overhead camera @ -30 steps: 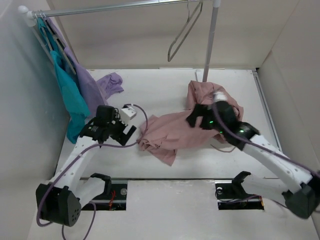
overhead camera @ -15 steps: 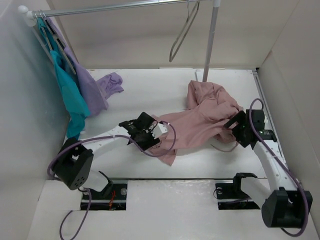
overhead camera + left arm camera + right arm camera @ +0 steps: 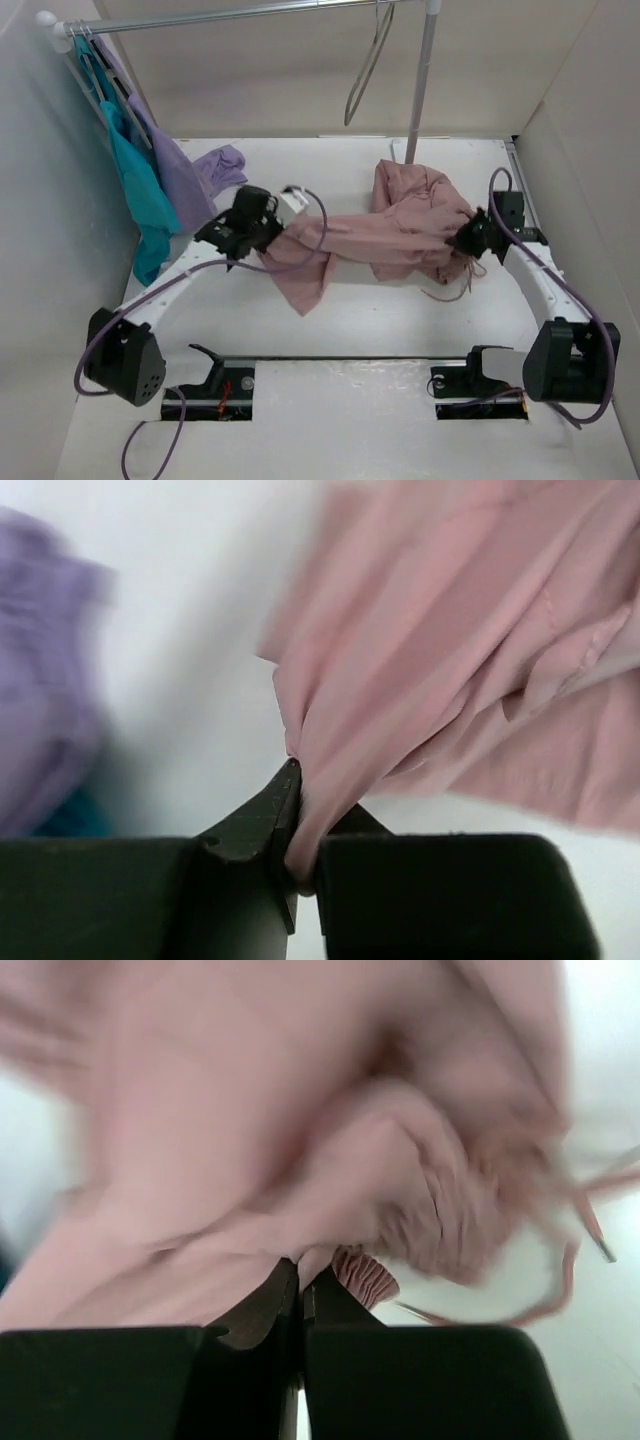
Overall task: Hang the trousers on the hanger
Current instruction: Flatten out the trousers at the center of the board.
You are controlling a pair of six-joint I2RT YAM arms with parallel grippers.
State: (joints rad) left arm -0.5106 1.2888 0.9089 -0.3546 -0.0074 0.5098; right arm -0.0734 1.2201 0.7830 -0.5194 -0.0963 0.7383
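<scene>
The dusty-pink trousers (image 3: 390,235) lie stretched across the middle of the white table (image 3: 340,330), bunched at the right near the rack pole. My left gripper (image 3: 268,238) is shut on a fold at their left end; the left wrist view shows the trousers (image 3: 460,650) pinched between the jaws of the left gripper (image 3: 305,825). My right gripper (image 3: 466,238) is shut on the gathered waistband at their right end, and the right wrist view shows the trousers (image 3: 300,1110) caught in the right gripper (image 3: 303,1285). The thin grey hanger (image 3: 364,70) hangs from the rail, above and behind the trousers.
A metal rail (image 3: 230,14) runs along the back, with an upright pole (image 3: 421,80) standing just behind the trousers. A teal garment (image 3: 135,185) and a lilac garment (image 3: 185,170) hang at the left end, the lilac one spilling onto the table. White walls enclose three sides.
Both grippers came in to the trousers and shut on them. They are just starting to pull the ends apart, and the fabric is not yet taut between them. The hanger swings slightly.
</scene>
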